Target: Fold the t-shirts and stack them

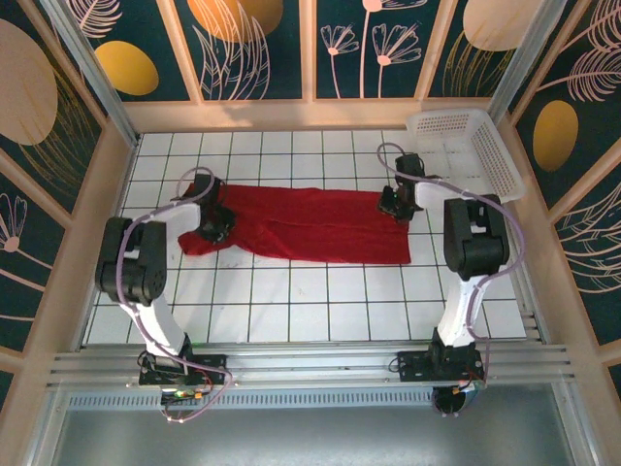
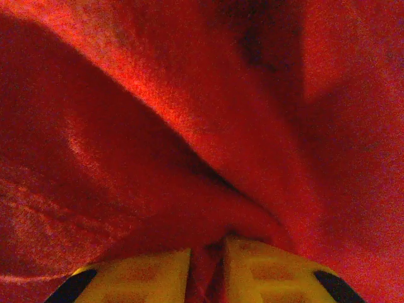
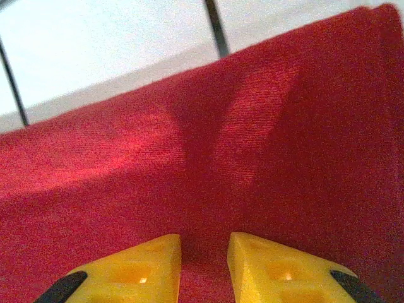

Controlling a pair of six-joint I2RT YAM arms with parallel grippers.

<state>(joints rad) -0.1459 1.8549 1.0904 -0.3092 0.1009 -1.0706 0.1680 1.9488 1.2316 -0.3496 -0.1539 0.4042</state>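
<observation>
A deep-red t-shirt (image 1: 310, 225) lies stretched in a long band across the white tiled table (image 1: 320, 301). My left gripper (image 1: 215, 228) is at the shirt's bunched left end. In the left wrist view its yellow fingers (image 2: 145, 278) are shut on a ridge of the t-shirt (image 2: 189, 113) that rises between them. My right gripper (image 1: 396, 206) is at the right end of the shirt, near its far edge. There the yellow fingers (image 3: 278, 268) stand close together with the t-shirt (image 3: 189, 164) showing through the narrow gap, not yet gripped, and white tile shows beyond the cloth's edge.
A white plastic mesh basket (image 1: 505, 160) leans in the far right corner, just behind my right arm. Wooden-framed walls close in the table on three sides. Bare tiles run in front of the shirt toward the arm bases.
</observation>
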